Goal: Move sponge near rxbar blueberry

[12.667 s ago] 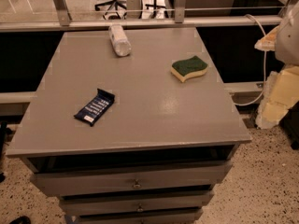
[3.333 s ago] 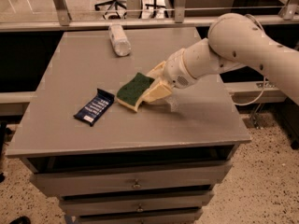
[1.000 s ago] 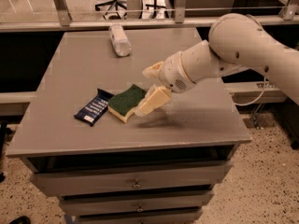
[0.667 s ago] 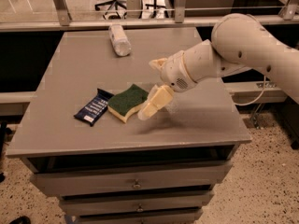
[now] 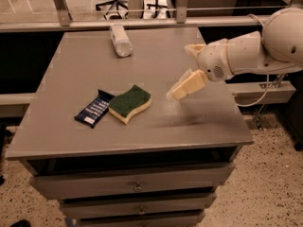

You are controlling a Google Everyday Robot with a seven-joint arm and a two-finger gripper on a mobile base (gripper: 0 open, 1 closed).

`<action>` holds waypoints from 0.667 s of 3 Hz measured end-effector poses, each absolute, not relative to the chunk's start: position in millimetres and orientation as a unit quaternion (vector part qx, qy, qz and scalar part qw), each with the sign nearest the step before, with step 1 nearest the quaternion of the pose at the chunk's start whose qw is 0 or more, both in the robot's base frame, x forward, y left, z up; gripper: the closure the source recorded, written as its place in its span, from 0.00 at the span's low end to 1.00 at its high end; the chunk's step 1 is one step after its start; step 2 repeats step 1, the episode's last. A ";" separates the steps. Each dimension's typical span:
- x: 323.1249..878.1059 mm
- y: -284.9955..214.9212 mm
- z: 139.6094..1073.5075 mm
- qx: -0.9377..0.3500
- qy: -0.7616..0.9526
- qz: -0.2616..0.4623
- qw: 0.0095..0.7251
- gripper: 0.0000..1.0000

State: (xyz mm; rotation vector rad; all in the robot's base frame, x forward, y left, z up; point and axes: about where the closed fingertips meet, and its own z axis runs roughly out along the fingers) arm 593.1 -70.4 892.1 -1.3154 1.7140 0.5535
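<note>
The sponge, dark green on top over pale yellow foam, lies flat on the grey table just right of the rxbar blueberry, a dark blue wrapper with white lettering; their edges nearly touch. My gripper hangs above the table to the right of the sponge, clear of it. It is open and empty, with one cream finger pointing down-left and the other finger higher up.
A clear plastic bottle lies at the back of the table. The table stands on a drawer cabinet. A metal rail runs behind it. Office chairs stand on the floor beyond.
The gripper has let go of the sponge, which now lies beside the rxbar, and has pulled back and to the right, away from it.
</note>
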 end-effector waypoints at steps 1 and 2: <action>594.7 -79.2 899.6 -0.522 0.691 0.220 0.448 0.00; 594.7 -79.2 899.6 -0.522 0.691 0.220 0.448 0.00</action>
